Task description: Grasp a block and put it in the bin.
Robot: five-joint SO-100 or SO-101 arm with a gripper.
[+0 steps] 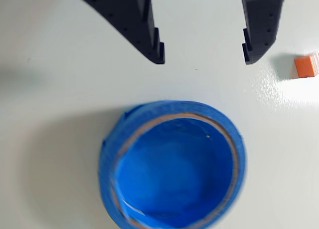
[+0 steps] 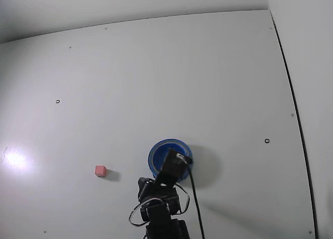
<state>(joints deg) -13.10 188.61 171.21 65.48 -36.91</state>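
Observation:
The bin [image 1: 107, 159] is a round blue container with a thin pale rim, low in the wrist view, and its inside is empty. My gripper [image 1: 203, 59] is open and empty, its two black fingers [image 1: 149, 34] hanging above the table just beyond the bin. The block [image 1: 306, 66], a tiny orange-red cube, lies on the table at the right edge, outside the right finger. In the fixed view the bin [image 2: 158, 150] is partly covered by my arm [image 2: 161, 202], and the block [image 2: 100, 170] lies apart to its left.
The table [image 2: 156, 83] is plain white with a few small dark marks. A white wall edge [image 2: 299, 109] runs along the right in the fixed view. A bright glare spot [image 2: 14, 159] sits at the left.

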